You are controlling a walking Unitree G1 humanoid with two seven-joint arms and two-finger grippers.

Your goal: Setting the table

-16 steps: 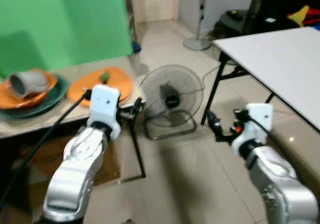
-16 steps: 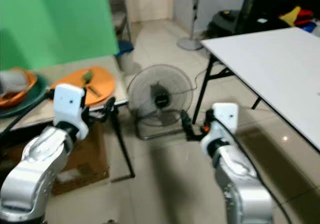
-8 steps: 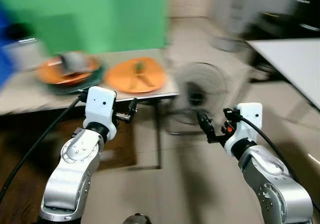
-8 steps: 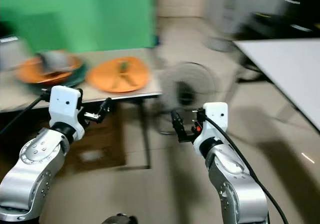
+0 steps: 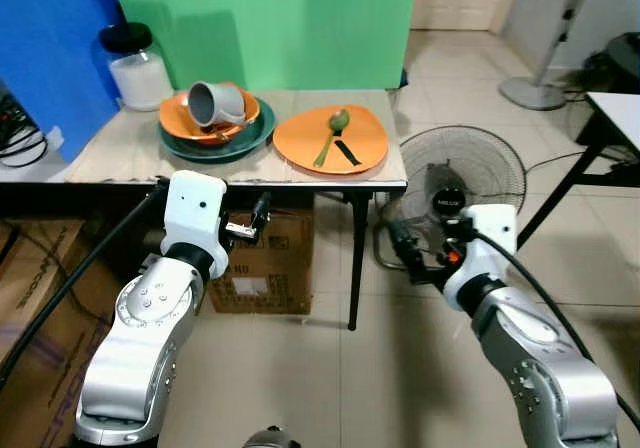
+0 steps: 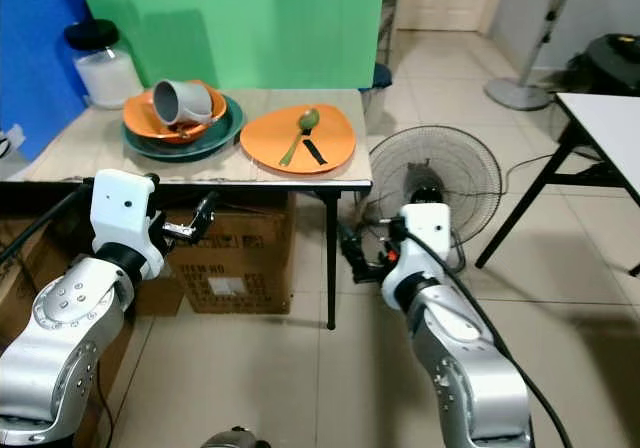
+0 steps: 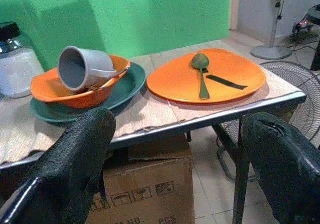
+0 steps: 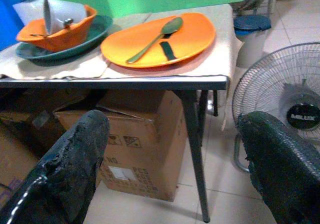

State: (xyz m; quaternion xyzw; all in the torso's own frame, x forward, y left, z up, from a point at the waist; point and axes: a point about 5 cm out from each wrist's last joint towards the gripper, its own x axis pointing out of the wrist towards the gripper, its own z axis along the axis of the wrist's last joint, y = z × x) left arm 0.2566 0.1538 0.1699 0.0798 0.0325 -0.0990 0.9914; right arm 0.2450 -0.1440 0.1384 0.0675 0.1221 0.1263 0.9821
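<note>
A low mat-covered bench carries a flat orange plate with a green spoon, beside a grey mug tipped in an orange bowl. Both claws, the left claw and the right claw, hover in front of the bench edge.

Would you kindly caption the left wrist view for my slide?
Open left gripper faces a table holding a plate with a spoon.

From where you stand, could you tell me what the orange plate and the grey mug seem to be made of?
Orange plate: probably plastic or melamine, judging by its even matte colour and soft sheen. Grey mug, lying tipped in the orange bowl: likewise plastic-looking, dull and uniform, though glazed ceramic is possible.
</note>
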